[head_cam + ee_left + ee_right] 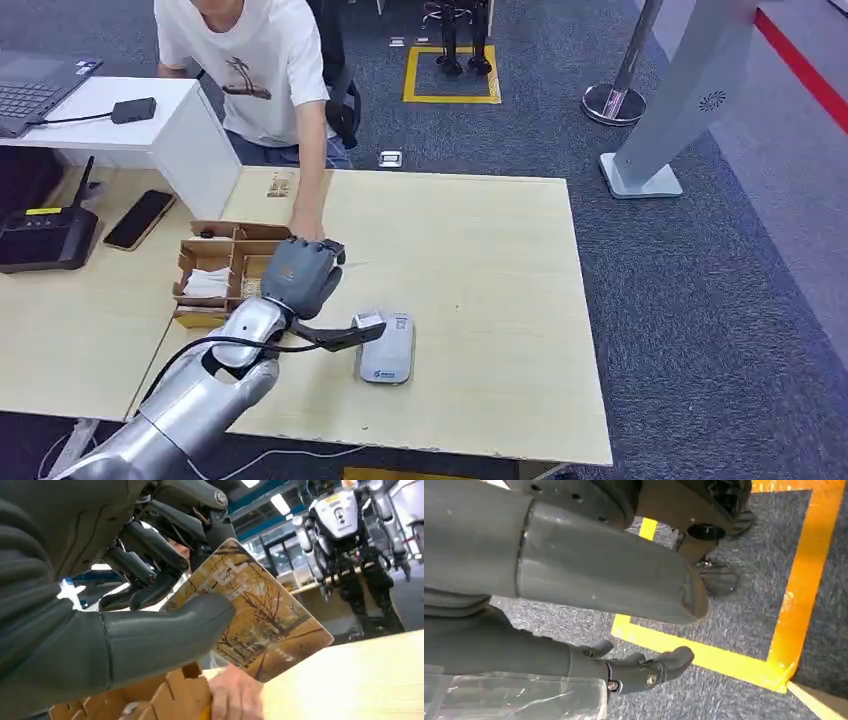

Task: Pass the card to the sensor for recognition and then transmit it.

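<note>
My left hand (300, 275) hovers over the table beside the wooden organiser box (215, 262). In the left wrist view this hand (150, 630) pinches a card (265, 615) printed with autumn trees, thumb on its face and dark fingers behind it. A person's hand (305, 228) rests at the box's far right corner, just under the card (235, 695). The grey-white sensor (386, 347) lies flat on the table, nearer to me and to the right of my left hand. My right hand (624, 580) hangs over the carpet, fingers apart, holding nothing.
A person in a white shirt (255, 70) sits at the far side of the light wooden table (480, 290). A phone (139, 219) and a black router (45, 238) lie at the left. A laptop (30, 90) sits on a white stand. Yellow floor tape (704, 655) is below my right hand.
</note>
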